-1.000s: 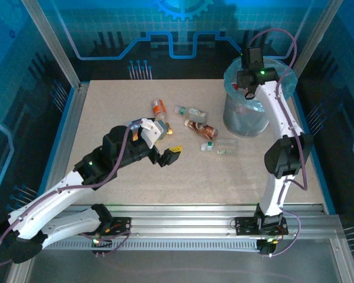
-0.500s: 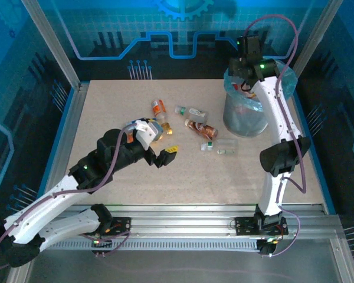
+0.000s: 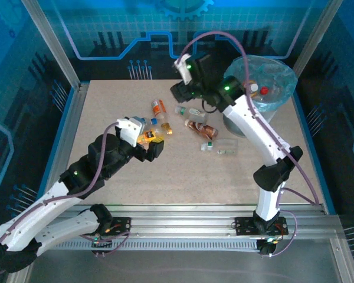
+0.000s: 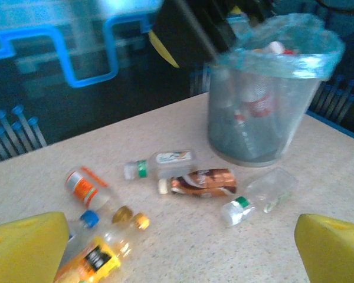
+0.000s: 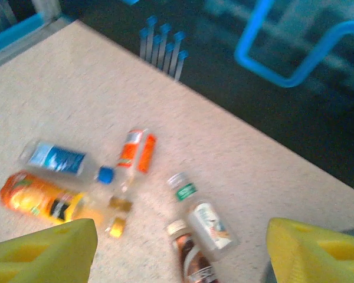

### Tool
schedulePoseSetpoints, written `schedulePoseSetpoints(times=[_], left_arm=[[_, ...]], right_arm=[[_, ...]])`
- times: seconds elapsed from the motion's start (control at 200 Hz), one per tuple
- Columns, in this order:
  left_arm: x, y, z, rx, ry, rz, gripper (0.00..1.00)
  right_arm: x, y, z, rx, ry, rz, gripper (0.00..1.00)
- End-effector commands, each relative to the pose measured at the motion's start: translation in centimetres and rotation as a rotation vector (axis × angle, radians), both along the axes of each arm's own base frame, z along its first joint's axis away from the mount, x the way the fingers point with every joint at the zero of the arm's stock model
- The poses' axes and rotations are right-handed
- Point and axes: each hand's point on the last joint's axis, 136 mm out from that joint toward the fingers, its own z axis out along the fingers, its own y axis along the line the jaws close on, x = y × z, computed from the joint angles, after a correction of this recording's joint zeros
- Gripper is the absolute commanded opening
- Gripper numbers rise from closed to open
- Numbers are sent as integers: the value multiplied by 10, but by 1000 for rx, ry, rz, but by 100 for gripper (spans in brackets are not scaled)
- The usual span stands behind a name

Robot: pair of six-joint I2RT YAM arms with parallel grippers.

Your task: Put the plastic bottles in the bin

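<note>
- Speckled beige table [image 3: 106,106] inside a blue-lit enclosure (glossy walls, blue line pattern at the back).
- left gripper [image 4: 178,252] hovers high over the near-left end of the bottle cluster. Its yellow fingertips [image 4: 23,247] are wide apart and hold nothing.
- orange juice bottle [image 4: 94,262] lies on its side, yellow cap pointing away to the right. A blue-capped bottle [image 4: 87,220] lies right alongside it (cannot tell if they touch).
- orange-labelled bottle [image 3: 159,107] lies a little farther back, its cap end close to those two.
- brown bottle [image 4: 200,181] lies on its side mid-table. The green-banded clear bottle [image 4: 165,160] lies just behind it, roughly parallel.
- green-capped clear bottle [image 4: 261,191] lies near the foot of the bin.
- right gripper [image 5: 180,250] is in the air above the far side of the cluster, camera looking down on the bottles. Its fingers are spread apart and empty.
- bin [image 4: 256,132] stands upright at the far right of the table with a light-blue bag [image 3: 286,82] folded over its rim. Several bottles sit inside (red and white caps seen from the top view).
</note>
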Motion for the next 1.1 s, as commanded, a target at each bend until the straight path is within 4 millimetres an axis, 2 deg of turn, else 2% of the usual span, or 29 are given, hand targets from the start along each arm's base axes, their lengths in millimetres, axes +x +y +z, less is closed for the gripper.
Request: schedulePoseSetpoints(times=[0.0,0.13,0.23,0.38,0.555,0.645,0.755,0.97,1.096], left_arm=[[2,40,1,-29,52,210,99],[-1,67,-11,-45,116,332,99],[-2,82,-26,-70,183,389,99],[-2,97,-54,-119,329,443,99],[1,97,-92,-154,510,441,99],[6,92,-112,-173,596,430,99],[16,89,-130,-199,673,434,99],[51,83,-136,-270,666,401,98],[75,82,-144,-290,692,390,92]], right_arm=[[-12,30,-45,-31,116,131,76],[-17,41,-88,77,284,63,74],[-18,40,-117,138,395,-19,72],[-19,22,-159,164,555,-139,71],[-19,-4,-194,-17,564,-136,73],[-21,-8,-206,10,626,-166,72],[-25,9,-217,160,707,-190,70],[-13,32,-241,413,777,-303,69],[-2,43,-242,562,796,-336,69]])
